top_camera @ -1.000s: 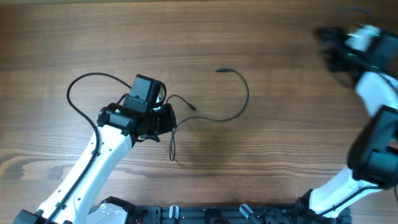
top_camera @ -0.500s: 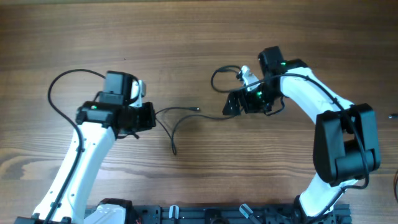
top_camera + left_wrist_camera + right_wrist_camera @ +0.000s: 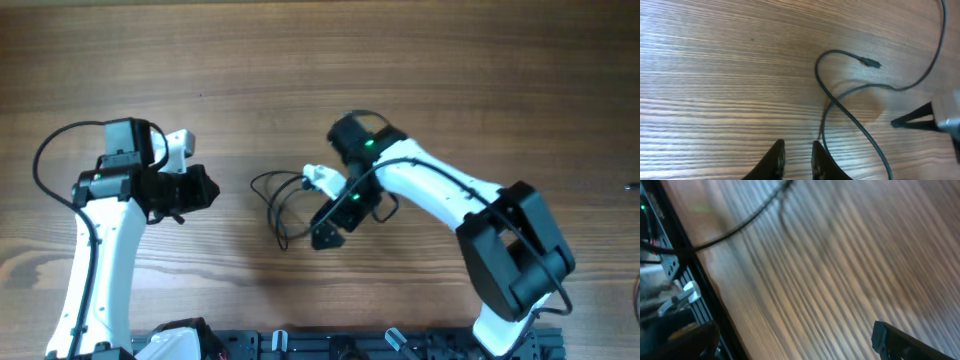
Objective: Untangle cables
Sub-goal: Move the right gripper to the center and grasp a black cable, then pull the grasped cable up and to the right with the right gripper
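Findings, both arms.

Location of work: the cables [image 3: 272, 200] lie in a loose tangle on the wooden table [image 3: 420, 60], between my two grippers. The left wrist view shows two thin black runs meeting at one crossing [image 3: 834, 101]. A free plug [image 3: 871, 62] lies beyond it, flat on the wood and apart from everything else.

Left gripper [image 3: 796, 152]: the fingers stand narrowly parted with nothing between them. From overhead it sits to the left of the tangle, near it but not touching.

Right gripper [image 3: 322, 238]: it is low over the right edge of the tangle. The right wrist view is smeared by motion but shows both fingers wide apart, so I can tell that it is open and has no cable.

Assessment of the step: in my judgement I am approaching for a grasp, with separation not yet begun.

- The left fingers need more opening before descent. At this gap a thin cable would likely be pushed aside rather than caught.
- The grasp belongs on a single run, clear of the crossing, so the second run is not pinched along with it.
- The pull should go outward and low, and slowly. A snatch would probably tighten the loop.
- The right arm should slow until its view is sharp.
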